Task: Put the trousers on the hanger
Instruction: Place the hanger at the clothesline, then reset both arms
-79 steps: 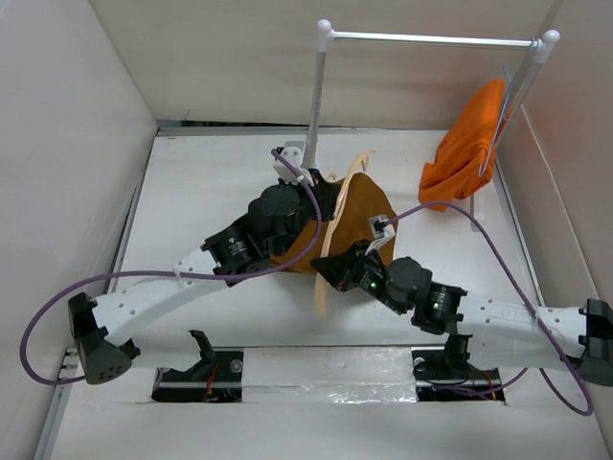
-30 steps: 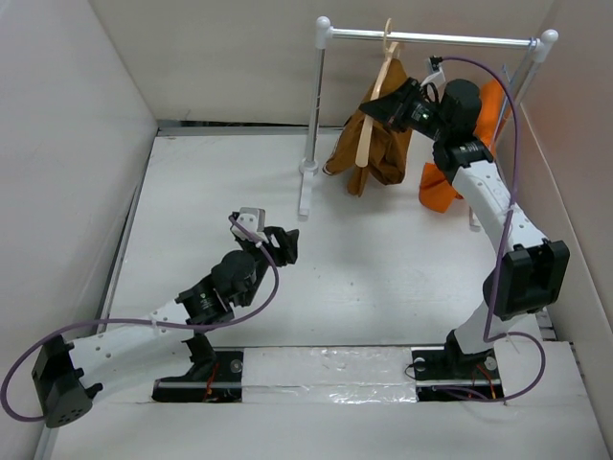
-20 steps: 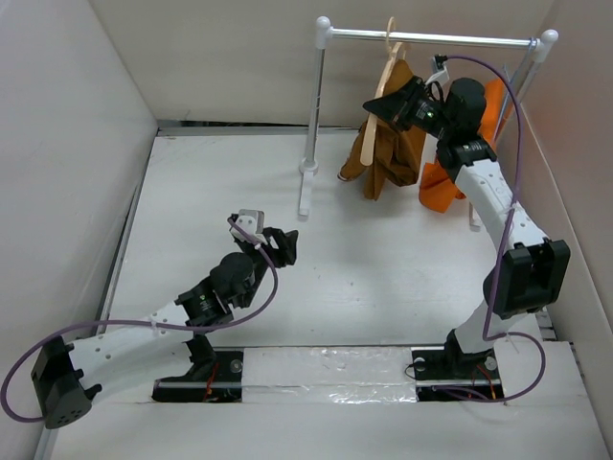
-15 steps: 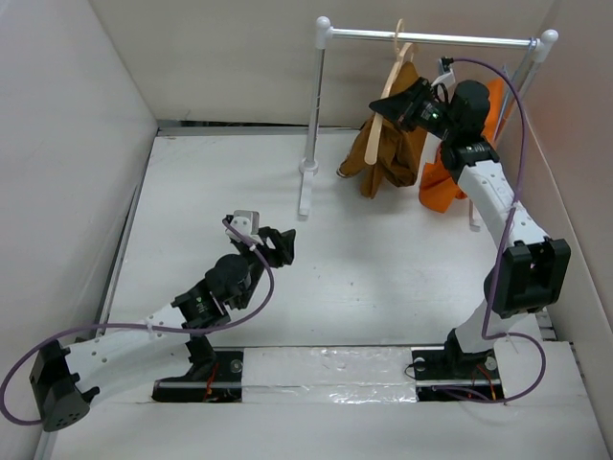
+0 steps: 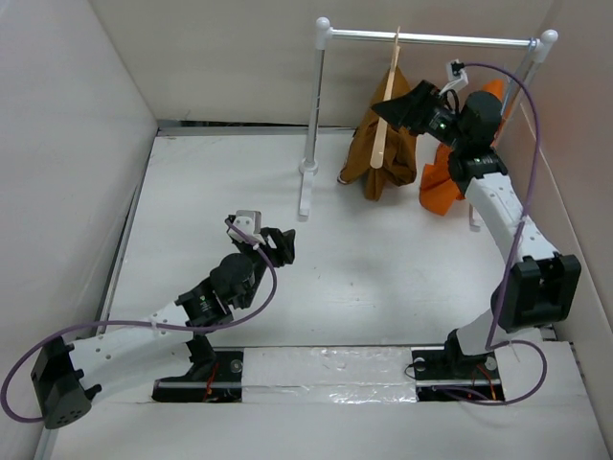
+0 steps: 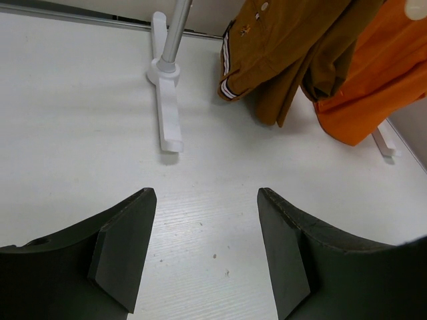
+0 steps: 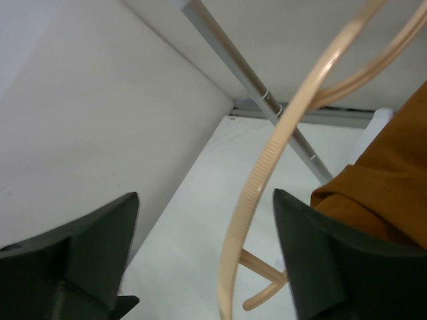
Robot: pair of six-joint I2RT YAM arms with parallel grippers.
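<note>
The hanger [image 5: 385,125] and the trousers [image 5: 362,158] are off the table [image 5: 383,278], where they lay under both arms a couple of seconds back. They now hang from the rail [image 5: 460,40], and the hook has slid a little to the right along it in the last second, so the hanger hangs straighter. The right gripper [image 5: 391,103], which rose with them and was clamped on the hanger a second ago, has spread its fingers so the wood stands loose between them, while the left gripper [image 5: 278,244] has drawn back from the middle toward its near side.
</note>
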